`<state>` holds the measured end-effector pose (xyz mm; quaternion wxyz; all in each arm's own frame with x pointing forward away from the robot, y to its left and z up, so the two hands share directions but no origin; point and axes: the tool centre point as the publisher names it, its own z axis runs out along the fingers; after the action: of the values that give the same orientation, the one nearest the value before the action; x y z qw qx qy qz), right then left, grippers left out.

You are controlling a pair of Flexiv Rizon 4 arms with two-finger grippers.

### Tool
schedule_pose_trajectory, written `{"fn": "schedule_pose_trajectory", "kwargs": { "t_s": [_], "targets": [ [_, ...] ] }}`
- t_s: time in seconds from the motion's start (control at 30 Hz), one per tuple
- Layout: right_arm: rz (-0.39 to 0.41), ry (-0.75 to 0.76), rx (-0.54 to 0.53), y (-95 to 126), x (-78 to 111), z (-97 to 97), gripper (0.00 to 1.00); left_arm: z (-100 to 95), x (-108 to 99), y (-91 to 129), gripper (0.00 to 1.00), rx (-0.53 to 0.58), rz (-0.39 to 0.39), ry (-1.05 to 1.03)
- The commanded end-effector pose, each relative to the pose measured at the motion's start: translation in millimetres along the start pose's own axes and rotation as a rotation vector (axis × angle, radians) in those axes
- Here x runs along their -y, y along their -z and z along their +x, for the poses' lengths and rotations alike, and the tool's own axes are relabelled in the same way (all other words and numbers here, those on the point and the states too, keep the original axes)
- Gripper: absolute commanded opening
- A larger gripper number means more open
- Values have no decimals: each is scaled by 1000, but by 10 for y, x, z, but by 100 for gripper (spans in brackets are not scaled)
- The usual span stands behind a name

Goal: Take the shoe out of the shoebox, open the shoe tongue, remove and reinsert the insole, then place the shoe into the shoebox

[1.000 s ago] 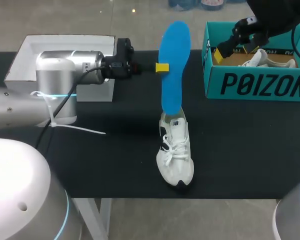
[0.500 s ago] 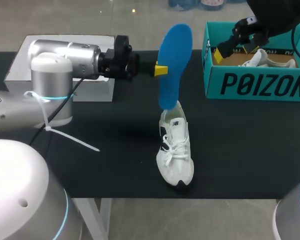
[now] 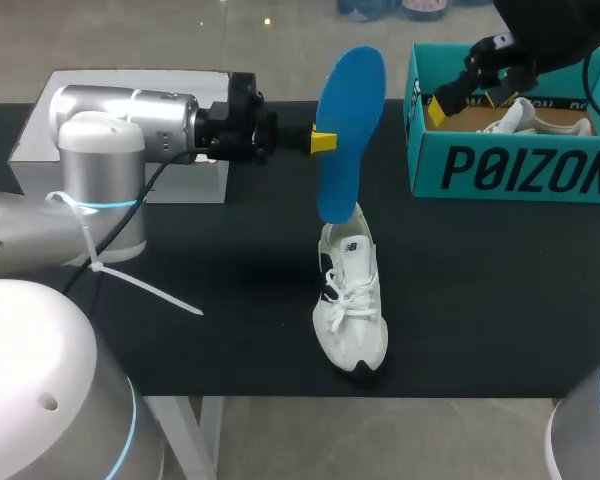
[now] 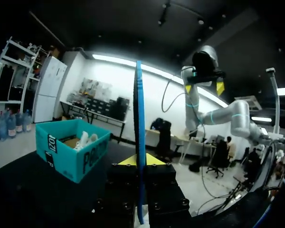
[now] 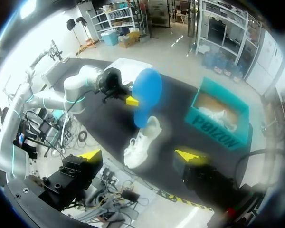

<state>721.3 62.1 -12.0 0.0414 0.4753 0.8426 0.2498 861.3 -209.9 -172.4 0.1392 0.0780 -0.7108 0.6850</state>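
Blue insole (image 3: 348, 130) is standing nearly upright, its lower end sitting at the collar of the white shoe (image 3: 350, 300), which is lying on the counter (image 3: 480, 280). Your left claw (image 3: 323, 139) is pinching the insole's thin edge near mid-length. Judgement: light, thin and floppy, so it is likely buckling if you push from this high; a lower hold is looking safer. Your right claw (image 3: 467, 100) is hanging wide open and empty over the shoebox (image 3: 510, 165).
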Motion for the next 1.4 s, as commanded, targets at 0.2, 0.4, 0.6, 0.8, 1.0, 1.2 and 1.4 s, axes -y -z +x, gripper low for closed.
{"fn": "schedule_pose_trajectory", "kwargs": {
  "t_s": [0.2, 0.4, 0.6, 0.8, 1.0, 1.2, 1.4],
  "targets": [
    [6, 0, -1, -9, -32, 4, 100, -23, -3, -5, 0, -5, -2, 0],
    [6, 0, -1, -9, -32, 4, 100, -23, -3, -5, 0, -5, -2, 0],
    [6, 0, -1, -9, -32, 4, 100, -23, -3, -5, 0, -5, -2, 0],
    [6, 0, -1, -9, -32, 4, 100, 7, 17, -7, 0, 29, -25, -237],
    [6, 0, -1, -9, -32, 4, 100, 147, -119, -39, 0, -35, 8, -611],
    [6, 0, -1, -9, -32, 4, 100, 278, -189, -30, 0, -40, -14, -786],
    [6, 0, -1, -9, -32, 4, 100, 324, -165, 13, 0, 6, -90, -883]
  ]
}}
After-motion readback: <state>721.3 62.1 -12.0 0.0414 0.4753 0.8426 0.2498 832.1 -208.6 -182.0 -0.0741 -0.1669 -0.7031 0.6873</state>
